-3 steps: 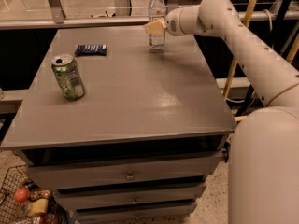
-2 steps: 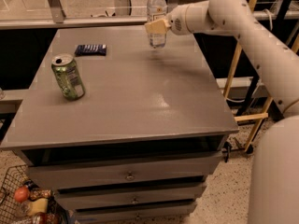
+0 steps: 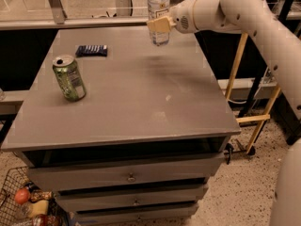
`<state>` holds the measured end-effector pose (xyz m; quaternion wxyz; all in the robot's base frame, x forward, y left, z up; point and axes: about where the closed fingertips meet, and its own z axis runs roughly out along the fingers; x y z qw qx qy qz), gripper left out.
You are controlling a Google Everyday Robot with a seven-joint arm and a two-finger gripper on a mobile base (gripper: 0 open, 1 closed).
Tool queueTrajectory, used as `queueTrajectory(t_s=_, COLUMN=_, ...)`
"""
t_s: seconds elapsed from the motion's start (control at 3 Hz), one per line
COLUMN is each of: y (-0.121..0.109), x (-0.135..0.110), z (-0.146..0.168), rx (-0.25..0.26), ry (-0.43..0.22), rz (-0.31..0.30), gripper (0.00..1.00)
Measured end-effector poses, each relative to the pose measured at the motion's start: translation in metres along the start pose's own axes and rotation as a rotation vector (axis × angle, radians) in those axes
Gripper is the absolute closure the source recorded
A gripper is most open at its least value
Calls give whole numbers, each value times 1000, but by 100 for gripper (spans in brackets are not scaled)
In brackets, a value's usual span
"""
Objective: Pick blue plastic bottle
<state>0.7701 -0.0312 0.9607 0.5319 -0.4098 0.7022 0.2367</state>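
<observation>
At the lower left corner a wire basket (image 3: 8, 188) sits on the speckled floor, with a reddish round item and some packaged goods inside. Just right of it rises the front of the grey table (image 3: 141, 102), with an open slot under the top and drawers (image 3: 127, 177) stacked below, each with a small knob at its middle.

On the left part of the tabletop stands a dented green can (image 3: 69, 77), upright with a slight lean, its pull-tab top open. Farther back and a little right of it, near the far edge, a flat dark blue packet (image 3: 91, 50) lies by itself, well apart from the can.

The bottle (image 3: 158, 4) is at the top centre of the frame, upright over the far edge of the table, clear with a white label. Whether its base touches the tabletop cannot be told.

The gripper (image 3: 159, 26) is at the bottle's lower half, reaching in from the right, and its tan fingers (image 3: 156, 24) are clamped on the bottle. The white arm (image 3: 244, 8) runs back from it to the upper right corner and down the right edge.
</observation>
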Motion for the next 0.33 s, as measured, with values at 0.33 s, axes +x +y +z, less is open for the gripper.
queueTrajectory(t_s=0.33, y=6, x=-1, z=-5, rx=-29, ry=4, rz=-13, gripper=100)
